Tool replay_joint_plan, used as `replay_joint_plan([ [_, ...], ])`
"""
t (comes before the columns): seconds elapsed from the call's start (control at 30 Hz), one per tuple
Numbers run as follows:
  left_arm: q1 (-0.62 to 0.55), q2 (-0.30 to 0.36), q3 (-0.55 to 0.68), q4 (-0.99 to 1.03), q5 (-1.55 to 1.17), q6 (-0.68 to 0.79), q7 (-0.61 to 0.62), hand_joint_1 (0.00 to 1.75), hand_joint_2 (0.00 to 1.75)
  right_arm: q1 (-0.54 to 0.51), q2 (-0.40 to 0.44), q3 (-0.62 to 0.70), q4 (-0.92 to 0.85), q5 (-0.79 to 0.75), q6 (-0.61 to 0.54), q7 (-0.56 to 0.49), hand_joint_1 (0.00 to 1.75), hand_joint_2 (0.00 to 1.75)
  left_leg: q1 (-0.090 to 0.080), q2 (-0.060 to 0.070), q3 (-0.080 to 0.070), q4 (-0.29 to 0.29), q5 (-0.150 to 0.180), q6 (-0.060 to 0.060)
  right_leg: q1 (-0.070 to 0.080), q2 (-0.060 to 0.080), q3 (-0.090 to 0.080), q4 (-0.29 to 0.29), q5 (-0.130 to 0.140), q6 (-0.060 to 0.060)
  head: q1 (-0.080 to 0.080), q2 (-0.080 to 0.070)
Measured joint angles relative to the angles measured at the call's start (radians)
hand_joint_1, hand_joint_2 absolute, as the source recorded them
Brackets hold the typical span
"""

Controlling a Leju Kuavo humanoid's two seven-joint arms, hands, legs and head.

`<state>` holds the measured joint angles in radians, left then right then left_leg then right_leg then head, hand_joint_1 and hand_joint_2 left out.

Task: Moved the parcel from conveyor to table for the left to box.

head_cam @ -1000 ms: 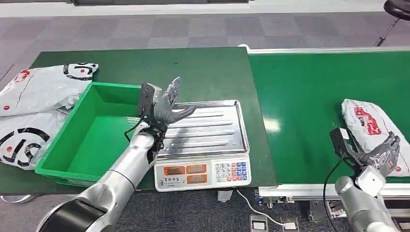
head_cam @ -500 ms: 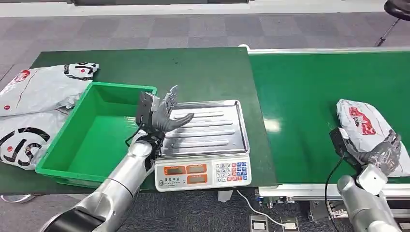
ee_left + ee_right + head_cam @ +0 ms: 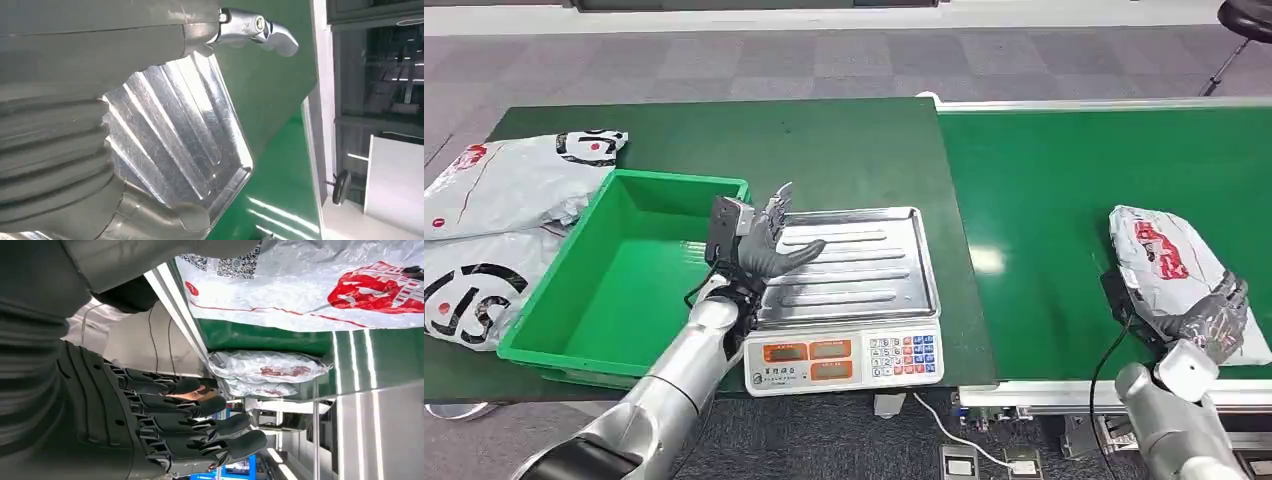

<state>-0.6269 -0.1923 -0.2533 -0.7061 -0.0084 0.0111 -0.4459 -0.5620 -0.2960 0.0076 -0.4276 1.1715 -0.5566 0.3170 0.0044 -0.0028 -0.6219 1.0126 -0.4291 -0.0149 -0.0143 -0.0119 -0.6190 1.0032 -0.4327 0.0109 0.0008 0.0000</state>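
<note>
Parcel: grey-white bag with red print, lying at the near right of the conveyor. Against the frame a second ago it sits further left on the belt and less of it is cut by the picture's edge.

Right hand: at the parcel's near right end, fingers open against the bag. It does not grip the bag. Compared with a second ago it has kept beside the parcel and stayed in place.

Left hand: raised over the left edge of the scale, fingers spread, thumb out over the tray, holding nothing. It has dropped a little lower and nearer the bin than a second ago.

Bin: green, on the table left of the scale, unmoved. Two printed bags lie beyond its left side, unmoved.

Right wrist view: the parcel's printed face carries QR-style codes, with the conveyor's edge below it; dark fingers lie side by side, apart from the thumb.

Left wrist view: the ribbed steel tray seen close, with the thumb over it and a fingertip over green table.
</note>
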Motion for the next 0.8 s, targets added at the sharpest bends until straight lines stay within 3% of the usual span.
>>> replay_joint_plan([
  [0.4, 0.000, 0.000, 0.000, 0.000, 0.000, -0.001, -0.001, 0.00, 1.75, 0.000, 0.009, -0.002, 0.000, 0.005, 0.001, 0.003, 0.00, 1.75, 0.000, 0.000, 0.000, 0.000, 0.000, 0.000, 0.000, 0.000, 0.000, 0.000, 0.000, 0.000, 0.000, 0.000],
  [0.8, 0.017, -0.005, 0.000, -0.021, 0.002, -0.008, -0.008, 0.00, 1.75, -0.014, 0.050, -0.002, 0.000, 0.102, 0.055, 0.056, 0.00, 1.75, 0.000, 0.000, 0.000, 0.000, 0.000, 0.000, 0.000, 0.000, 0.000, 0.000, 0.000, 0.000, 0.000, 0.000],
])
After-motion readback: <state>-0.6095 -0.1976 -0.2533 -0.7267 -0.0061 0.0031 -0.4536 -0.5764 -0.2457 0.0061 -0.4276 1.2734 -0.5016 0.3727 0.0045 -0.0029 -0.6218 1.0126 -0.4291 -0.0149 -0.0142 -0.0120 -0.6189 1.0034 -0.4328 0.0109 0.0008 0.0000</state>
